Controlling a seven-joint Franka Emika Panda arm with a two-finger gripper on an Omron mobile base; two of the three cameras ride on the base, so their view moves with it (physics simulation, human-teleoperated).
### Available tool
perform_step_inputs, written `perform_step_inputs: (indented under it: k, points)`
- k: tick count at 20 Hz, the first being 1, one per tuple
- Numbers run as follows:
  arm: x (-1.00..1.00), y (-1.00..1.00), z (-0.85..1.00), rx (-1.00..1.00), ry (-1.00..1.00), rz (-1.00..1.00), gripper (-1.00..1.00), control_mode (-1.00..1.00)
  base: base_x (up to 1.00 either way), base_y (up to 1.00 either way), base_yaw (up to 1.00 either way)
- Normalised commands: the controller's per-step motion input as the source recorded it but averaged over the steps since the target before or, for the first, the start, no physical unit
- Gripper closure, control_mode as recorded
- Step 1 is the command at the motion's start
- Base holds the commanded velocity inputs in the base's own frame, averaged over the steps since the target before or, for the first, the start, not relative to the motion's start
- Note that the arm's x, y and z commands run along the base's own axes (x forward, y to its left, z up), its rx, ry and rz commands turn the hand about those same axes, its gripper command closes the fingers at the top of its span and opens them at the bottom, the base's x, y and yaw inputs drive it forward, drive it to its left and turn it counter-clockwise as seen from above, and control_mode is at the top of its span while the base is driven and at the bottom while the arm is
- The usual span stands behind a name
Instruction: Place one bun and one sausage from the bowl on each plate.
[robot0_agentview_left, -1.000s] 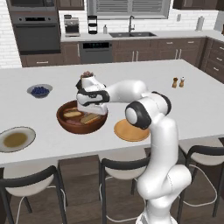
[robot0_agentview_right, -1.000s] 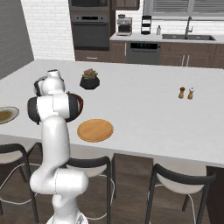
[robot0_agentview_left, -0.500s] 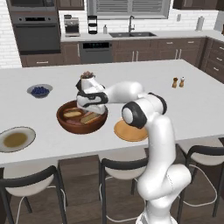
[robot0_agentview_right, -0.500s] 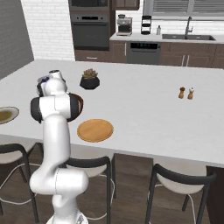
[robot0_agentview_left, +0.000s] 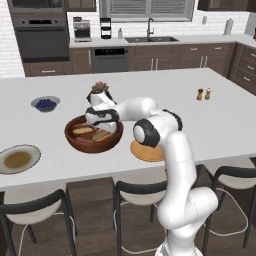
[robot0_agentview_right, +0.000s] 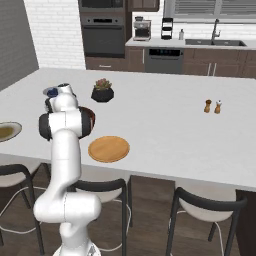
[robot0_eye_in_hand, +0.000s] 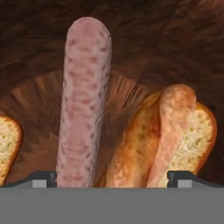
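In the left base view the claw (robot0_agentview_left: 100, 121) hung over the rim of the bowl (robot0_agentview_left: 75, 142), a deep, round, dark reddish-brown wooden dish on the white table (robot0_agentview_left: 220, 120). Below and to the left of the claw, pale buns (robot0_agentview_left: 83, 130) lay inside the bowl, their long axes running roughly left to right. To the right of the claw, partly behind the arm, sat the flat round orange-tan plate (robot0_agentview_left: 141, 153); far to its left lay the plate with the pale rim and olive-brown centre (robot0_agentview_left: 18, 159). How far the fingers stood apart I could not tell here.

In the right base view the arm hid most of the bowl (robot0_agentview_right: 89, 118), and the orange-tan plate (robot0_agentview_right: 109, 149) lay to the right of it, bare on top.

In the hand view a pink, mottled sausage (robot0_eye_in_hand: 83, 100) ran lengthwise straight away from the claw (robot0_eye_in_hand: 112, 178), just left of its middle. Right of it a second, browner sausage (robot0_eye_in_hand: 173, 131) rested on a golden, crusty split bun (robot0_eye_in_hand: 135, 144), both leaning slightly right. Another bun's (robot0_eye_in_hand: 8, 144) crumbly cut face showed at the far left. The grained bowl wall (robot0_eye_in_hand: 183, 48) rose behind. The two dark tips stood wide apart, holding nothing, with the sausages between them.
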Motion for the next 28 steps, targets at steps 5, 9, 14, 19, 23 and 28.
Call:
perform_step_inputs:
  k: [5, 9, 14, 19, 23, 28]
  points:
    - [0.13, 0.02, -0.12, 0.0, -0.01, -0.04, -1.0, -1.0, 0.0, 0.0, 0.0]
    - [-0.34, -0.01, 0.0, 0.0, -0.04, 0.0, 1.0, -1.0, 0.0, 0.0, 0.0]
    - [-0.91, -0.26, 0.0, 0.01, -0.13, -0.01, 1.0, -1.0, 0.0, 0.0, 0.0]
    - [-0.97, -0.51, 0.17, 0.06, -0.34, -0.07, 1.0, -1.0, 0.0, 0.0, 0.0]
    - [-0.46, -0.63, 1.0, 0.17, -0.51, -0.1, 1.0, -1.0, 0.0, 0.0, 0.0]
    - [-0.25, -0.85, 1.0, 0.22, -0.06, -0.18, 1.0, -1.0, 0.0, 0.0, 0.0]
